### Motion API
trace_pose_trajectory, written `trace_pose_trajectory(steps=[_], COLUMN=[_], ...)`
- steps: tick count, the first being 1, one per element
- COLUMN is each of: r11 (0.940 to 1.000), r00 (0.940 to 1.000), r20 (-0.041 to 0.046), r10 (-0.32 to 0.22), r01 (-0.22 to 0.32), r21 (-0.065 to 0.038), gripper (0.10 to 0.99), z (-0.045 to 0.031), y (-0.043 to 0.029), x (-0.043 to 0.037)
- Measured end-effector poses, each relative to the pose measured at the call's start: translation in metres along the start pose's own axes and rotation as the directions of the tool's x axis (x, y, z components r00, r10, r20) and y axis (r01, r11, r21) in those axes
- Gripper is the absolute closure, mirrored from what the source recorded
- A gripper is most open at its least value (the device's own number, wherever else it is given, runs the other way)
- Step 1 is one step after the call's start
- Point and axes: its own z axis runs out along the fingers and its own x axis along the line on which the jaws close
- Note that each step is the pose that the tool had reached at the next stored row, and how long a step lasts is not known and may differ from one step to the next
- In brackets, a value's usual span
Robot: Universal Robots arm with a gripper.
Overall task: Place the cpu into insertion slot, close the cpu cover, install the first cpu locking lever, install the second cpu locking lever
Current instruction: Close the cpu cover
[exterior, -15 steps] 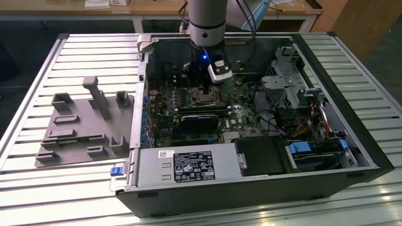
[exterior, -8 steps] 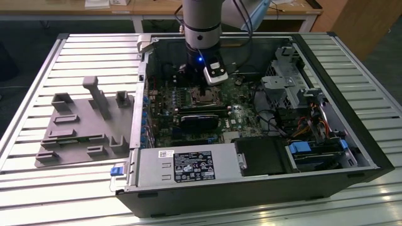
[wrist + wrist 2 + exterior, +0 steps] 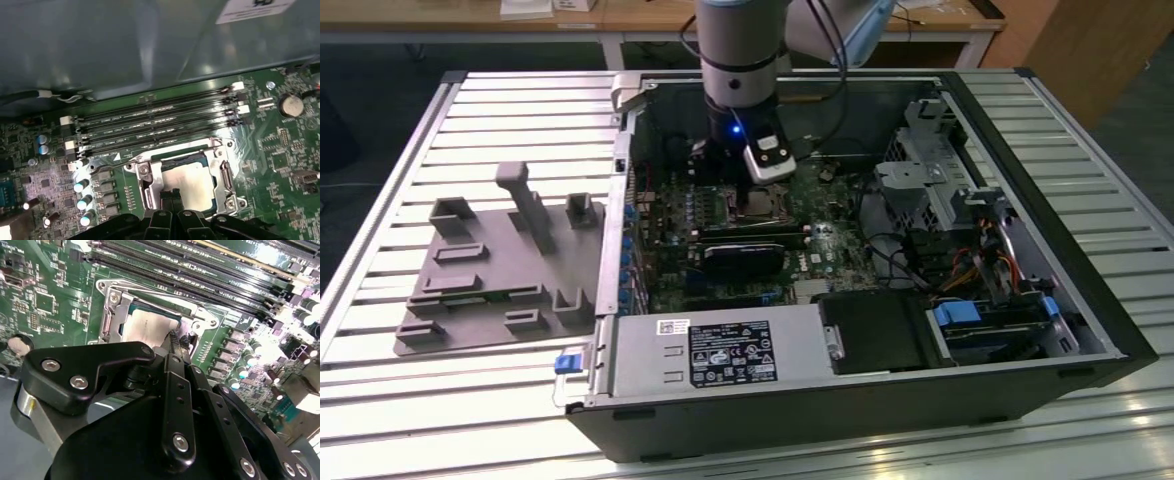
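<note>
Second wrist view: pincer (image 3: 176, 340) poised over cpu (image 3: 147, 326).

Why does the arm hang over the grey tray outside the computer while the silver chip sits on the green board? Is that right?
Not quite. The chip does sit on the green board, but the arm hangs inside the computer, right above the chip, not over the grey tray. The exterior view shows this.
</note>
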Motion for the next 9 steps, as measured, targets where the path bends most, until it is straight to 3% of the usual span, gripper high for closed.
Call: trace_pose_trajectory(steps=[9], r11=[0.9954], r00=[0.9954], r20=[-0.0064], r10=[-0.096], r01=[0.096], r21=[-0.009], gripper=[0.984], z=[0.0059], y=[-0.0011], x=[0.0033])
